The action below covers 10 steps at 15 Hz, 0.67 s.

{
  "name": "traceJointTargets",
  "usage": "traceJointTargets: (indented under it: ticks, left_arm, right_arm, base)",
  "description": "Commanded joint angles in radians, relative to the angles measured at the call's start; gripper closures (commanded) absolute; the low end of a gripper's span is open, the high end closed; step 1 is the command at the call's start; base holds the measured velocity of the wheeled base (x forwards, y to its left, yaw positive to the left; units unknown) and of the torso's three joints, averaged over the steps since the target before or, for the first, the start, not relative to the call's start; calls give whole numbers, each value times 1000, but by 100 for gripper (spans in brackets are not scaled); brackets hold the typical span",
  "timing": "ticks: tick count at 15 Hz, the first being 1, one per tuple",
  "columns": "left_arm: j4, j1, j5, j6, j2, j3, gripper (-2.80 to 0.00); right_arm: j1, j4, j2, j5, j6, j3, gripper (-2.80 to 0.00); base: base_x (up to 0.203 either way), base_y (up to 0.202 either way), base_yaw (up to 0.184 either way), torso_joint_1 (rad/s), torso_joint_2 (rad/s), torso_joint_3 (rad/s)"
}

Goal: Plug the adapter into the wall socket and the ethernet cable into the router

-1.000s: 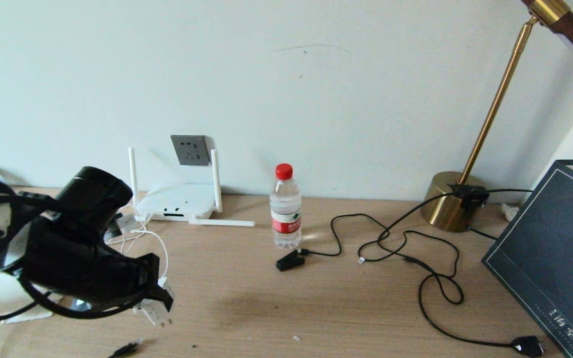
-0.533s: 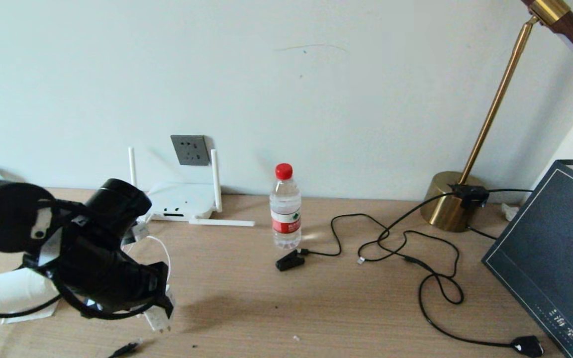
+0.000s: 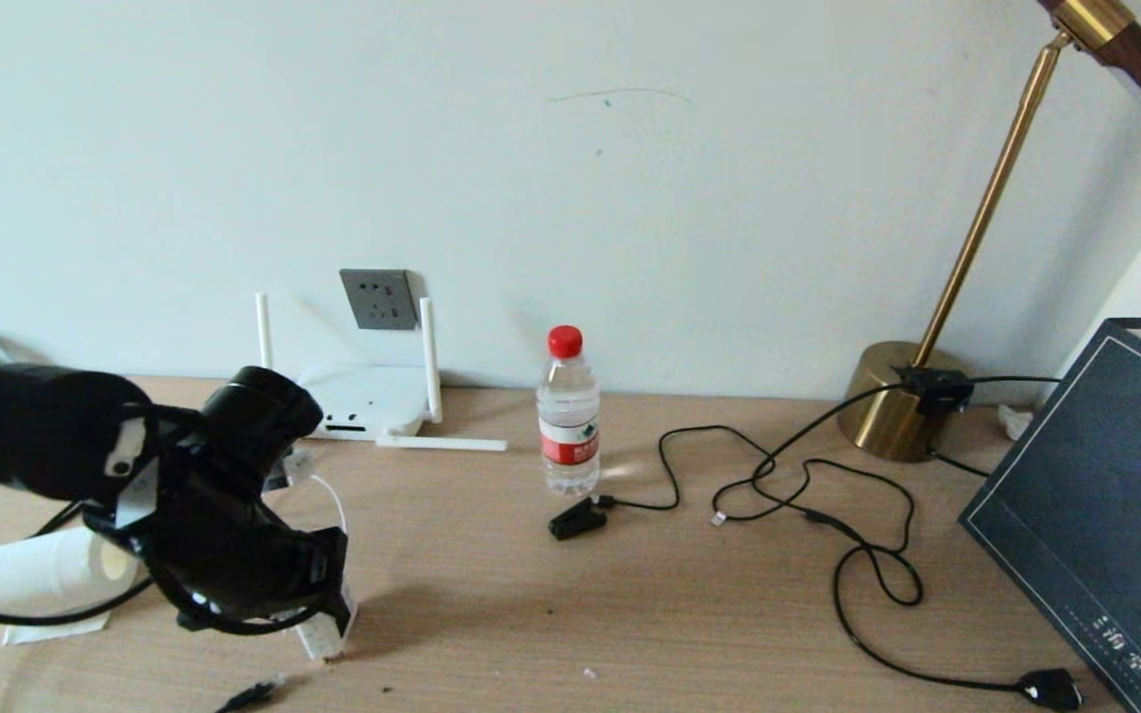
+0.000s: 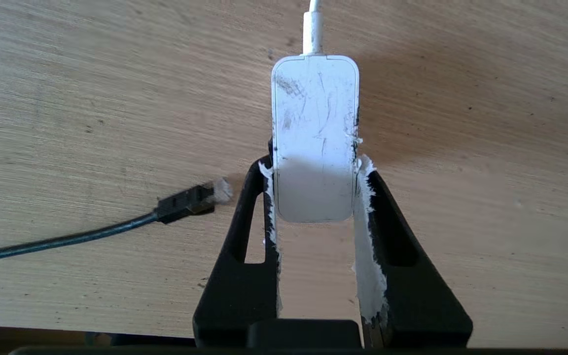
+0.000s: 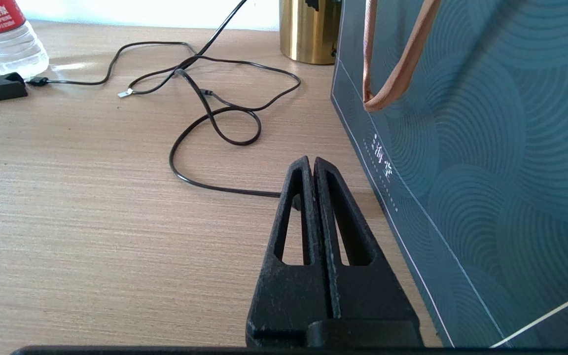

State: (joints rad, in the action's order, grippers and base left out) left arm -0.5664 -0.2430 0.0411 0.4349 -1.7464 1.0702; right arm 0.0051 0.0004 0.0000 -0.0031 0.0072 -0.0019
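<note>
- The adapter [image 4: 313,138] is pinched between the two fingers of the left claw [image 4: 313,167], with its thin white cord [image 4: 312,19] running off the top edge of the left wrist frame. In the head view it sits at lower left [image 3: 325,634], low over the worktop [image 3: 630,594]; can't really tell if it's touching the wood or just above it.
- The left claw [image 3: 328,619] is narrowed onto the adapter's sides, arm coming in from the left edge of the frame.
- Just beside that claw, a black cable's connector end [image 4: 190,199] lies flat on the worktop, probably the ethernet cable; it also peeks in at the bottom edge of the head frame [image 3: 252,695].
- The wall socket [image 3: 379,298] is up on the wall, left of centre, with nothing plugged in.
- The router [image 3: 363,401] sits right below it against the wall, one antenna lying flat on the worktop.
- A white paper roll [image 3: 46,574] lies at far left, partly behind the arm.
- The right claw [image 5: 312,170] is fully closed on nothing, low over the worktop next to a dark bag [image 5: 486,148].
</note>
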Motion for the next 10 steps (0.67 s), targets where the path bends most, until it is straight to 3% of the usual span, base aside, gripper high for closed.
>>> traceJointTargets:
  ticks: [1, 10]
  left_arm:
    - [-4, -1, 10, 4, -2, 1, 0]
    - [-4, -1, 13, 4, 19, -1, 0]
  right_arm:
    - [0, 0, 2, 0, 0, 0, 0]
    - [0, 0, 2, 0, 0, 0, 0]
  base:
    - [0, 0, 0, 0, 0, 0]
    - [0, 0, 0, 0, 0, 0]
